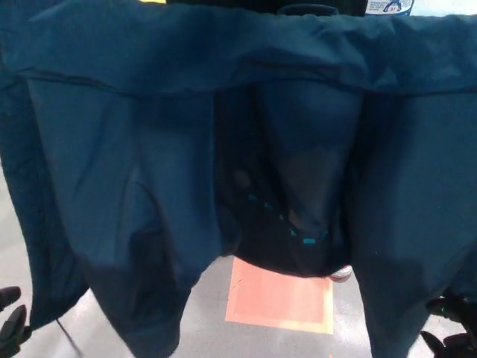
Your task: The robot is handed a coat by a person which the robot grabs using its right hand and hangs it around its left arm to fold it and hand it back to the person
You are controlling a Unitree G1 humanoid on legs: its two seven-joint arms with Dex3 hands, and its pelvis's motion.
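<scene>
- From the head view, a big dark blue coat [149, 149] fills almost the whole picture.
- The coat hangs up high and is spread out wide, and its top edge runs along the top of the picture.
- What holds the coat up cannot be seen, because the top is cut off.
- The middle of the coat looks darker than the sides, and a short row of little teal marks [294, 227] shows there.
- The two sides of the coat hang down lower than the middle, one on the left and one on the right.
- Between those two sides the grey floor [216, 332] shows through at the bottom.
- An orange square [279, 298] lies flat on the floor, just under the middle of the coat.
- The tip of a shoe [341, 274] peeks out under the coat's bottom edge, right next to the square's top corner.
- A thin dark cord [68, 337] hangs down by the left side of the coat.
- The robot's left hand [10, 317] is low in the bottom left corner, and only part of it shows.
- Its black fingers are spread apart with nothing in them, and it is beside the coat but not touching it.
- The robot's right hand [453, 332] is low in the bottom right corner, below the coat's right side.
- Its fingers are spread apart too and carry nothing, and a tiny green light [443, 305] glows on it.
</scene>
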